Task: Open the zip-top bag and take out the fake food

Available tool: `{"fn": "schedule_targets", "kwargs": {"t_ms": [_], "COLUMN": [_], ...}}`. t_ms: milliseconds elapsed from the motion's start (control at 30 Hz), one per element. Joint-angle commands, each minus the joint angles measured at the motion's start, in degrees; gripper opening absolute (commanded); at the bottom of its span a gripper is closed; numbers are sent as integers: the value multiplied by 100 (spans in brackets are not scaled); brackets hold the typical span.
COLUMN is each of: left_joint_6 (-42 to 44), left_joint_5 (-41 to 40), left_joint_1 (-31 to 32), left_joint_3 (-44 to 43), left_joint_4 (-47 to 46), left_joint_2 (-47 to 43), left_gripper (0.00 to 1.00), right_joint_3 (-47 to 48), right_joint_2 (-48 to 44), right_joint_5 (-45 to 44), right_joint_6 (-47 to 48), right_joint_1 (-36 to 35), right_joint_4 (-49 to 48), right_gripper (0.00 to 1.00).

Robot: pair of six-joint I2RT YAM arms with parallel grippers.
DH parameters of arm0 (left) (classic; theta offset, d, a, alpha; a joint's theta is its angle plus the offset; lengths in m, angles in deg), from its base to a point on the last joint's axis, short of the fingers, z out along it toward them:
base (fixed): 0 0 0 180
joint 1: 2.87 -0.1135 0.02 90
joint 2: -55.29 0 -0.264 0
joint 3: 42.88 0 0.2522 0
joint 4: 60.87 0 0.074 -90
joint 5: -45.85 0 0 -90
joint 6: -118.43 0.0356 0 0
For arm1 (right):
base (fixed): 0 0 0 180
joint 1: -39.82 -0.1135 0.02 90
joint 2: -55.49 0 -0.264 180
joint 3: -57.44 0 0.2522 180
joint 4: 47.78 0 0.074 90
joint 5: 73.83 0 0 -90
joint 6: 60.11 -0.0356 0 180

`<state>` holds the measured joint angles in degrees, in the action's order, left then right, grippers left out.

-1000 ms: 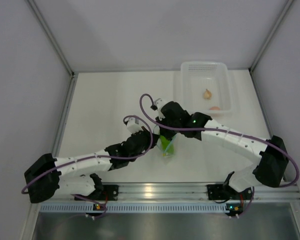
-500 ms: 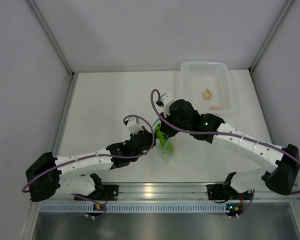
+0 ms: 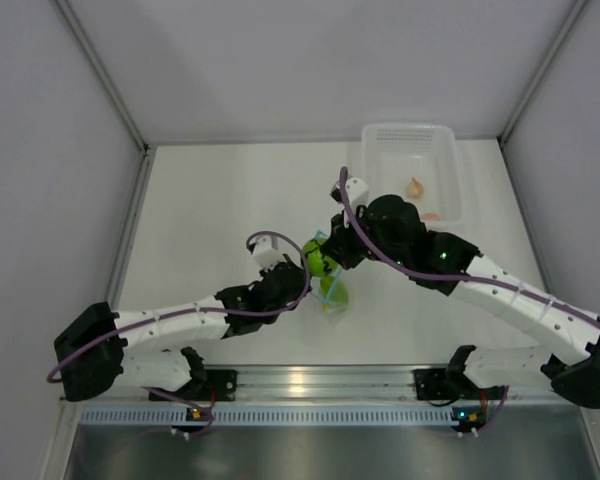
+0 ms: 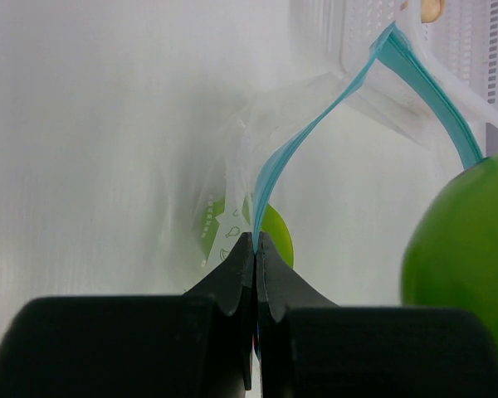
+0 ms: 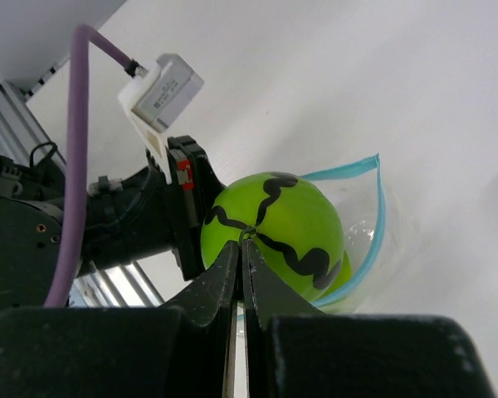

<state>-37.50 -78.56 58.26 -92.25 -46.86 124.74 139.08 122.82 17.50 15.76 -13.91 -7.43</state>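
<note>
Your left gripper [image 4: 256, 242] is pinched tight on the blue zip edge of the bag [image 4: 224, 170]. Your right gripper [image 5: 241, 246] is clamped on the green ball [image 5: 295, 220] at the bag's open mouth. A lime oval [image 4: 276, 235] lies inside the bag, and the basket [image 3: 380, 150] sits beyond.

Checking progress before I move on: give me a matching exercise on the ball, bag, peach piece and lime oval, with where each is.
Things:
1 green ball
2 bag
3 peach piece
4 lime oval

Places:
A pinched by the left gripper
B in the basket
C inside the bag
D held by the right gripper

Pairs: 1-D, 2-A, 3-B, 4-C
</note>
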Motion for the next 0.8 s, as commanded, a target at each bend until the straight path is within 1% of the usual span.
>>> {"fn": "schedule_targets", "kwargs": {"t_ms": [0,67,167,267,300,367,400,433,467,533,567,633,667,767], "left_joint_6": [-77,-69,-78,-87,-69,-60,-43,-43,-51,-60,-60,-51,-60,-34], "left_joint_5": [-188,-171,-127,-83,-74,-57,-48,-48,-48,-30,-22,13,31,75], "left_joint_1": [14,-4,-39,-83,-92,-109,-118,-118,-127,-153,-179,-215,-232,-259], "left_joint_3": [-156,-156,-147,-165,-156,-165,-165,-156,-139,-95,-77,-42,-33,-7], "left_joint_4": [-43,-43,-43,-43,-43,-43,-43,-43,-43,-43,-43,-43,-43,-43], "left_joint_2": [25,33,42,69,77,77,77,51,16,-36,-72,-107,-159,-239], "left_gripper": [0,0,0,0,0,0,0,0,0,0,0,0,0,0], "right_joint_3": [103,129,208,270,279,331,358,358,332,209,182,86,59,15], "right_joint_2": [-238,-308,-369,-387,-379,-309,-273,-247,-194,-107,-2,139,314,753], "right_joint_5": [-9,-62,-18,517,675,782,834,869,835,905,800,730,433,176], "right_joint_6": [-151,-195,-222,-300,-310,-283,-266,-248,-274,-353,-380,-406,-432,-406], "right_joint_1": [187,328,758,1469,1854,2208,2540,2691,2989,3280,3560,3790,3974,4151], "right_joint_4": [-514,-523,-444,-418,-435,-383,-383,-409,-444,-646,-690,-883,-953,-1190], "right_gripper": [0,0,0,0,0,0,0,0,0,0,0,0,0,0]}}
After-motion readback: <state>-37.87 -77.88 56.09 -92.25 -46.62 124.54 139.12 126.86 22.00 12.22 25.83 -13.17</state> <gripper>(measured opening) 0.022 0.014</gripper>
